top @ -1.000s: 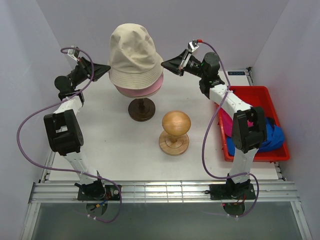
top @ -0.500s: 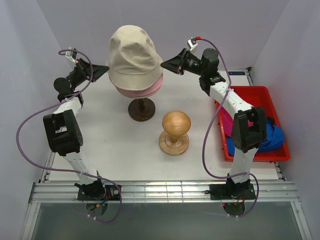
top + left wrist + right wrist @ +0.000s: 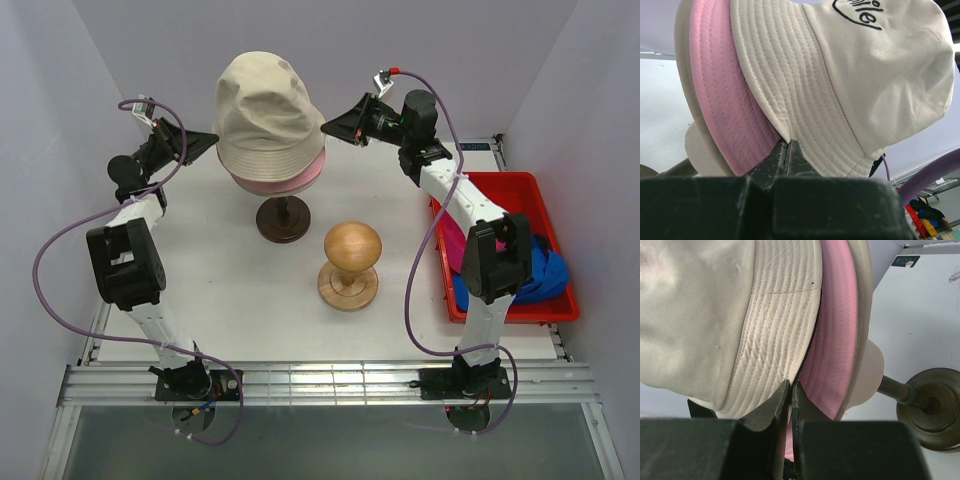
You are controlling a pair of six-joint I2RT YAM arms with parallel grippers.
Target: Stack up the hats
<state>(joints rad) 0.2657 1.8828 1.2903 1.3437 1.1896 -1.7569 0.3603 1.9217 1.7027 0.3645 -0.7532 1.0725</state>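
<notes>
The beige bucket hat (image 3: 265, 110) sits over the light pink bucket hat (image 3: 295, 180) on a pale head form at the back of the table. The pink brim and, under it, another beige brim show below the top beige one. My left gripper (image 3: 212, 140) is shut on the beige brim's left edge (image 3: 786, 143). My right gripper (image 3: 326, 127) is shut on the brim's right edge (image 3: 790, 384). In both wrist views the pink brim (image 3: 722, 95) (image 3: 837, 330) lies just beside the pinched beige brim (image 3: 805, 90) (image 3: 775, 335). The magenta cap (image 3: 450, 250) and blue cap (image 3: 545, 272) lie in the red bin.
The hats' head form (image 3: 867, 375) rests on a dark post and round brown base (image 3: 283, 220). A second, orange-brown wooden head form (image 3: 352, 248) on a round stand (image 3: 348, 290) stands mid-table. The red bin (image 3: 505, 185) sits at the right edge beside my right arm.
My right gripper and wrist have risen slightly and edged left, and the beige hat has shifted a little to the left. The left gripper has hardly moved.
</notes>
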